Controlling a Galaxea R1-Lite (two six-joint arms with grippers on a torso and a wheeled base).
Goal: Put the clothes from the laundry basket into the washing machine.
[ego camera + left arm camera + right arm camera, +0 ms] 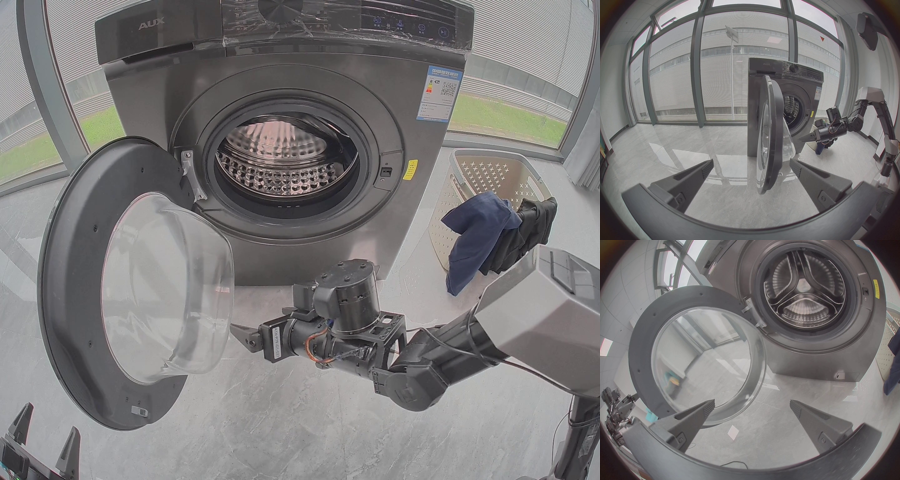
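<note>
The grey washing machine (400, 206) stands with its round door (81, 281) swung wide to the left and its steel drum (284, 156) empty. To its right is a beige laundry basket (494, 172), with a blue garment (478, 234) and a black garment (531, 228) draped over its front rim. My right gripper (240, 334) hangs low in front of the machine, beside the door's glass bowl, open and holding nothing (751, 402). My left gripper (47, 428) stays at the lower left well above the floor, open and holding nothing (751, 162).
Glossy grey floor tiles (300, 425) lie in front of the machine. Tall windows (675, 78) stand behind and beside it. The open door (773, 134) juts out between my two arms. The basket (882, 355) sits a little apart from the machine's right side.
</note>
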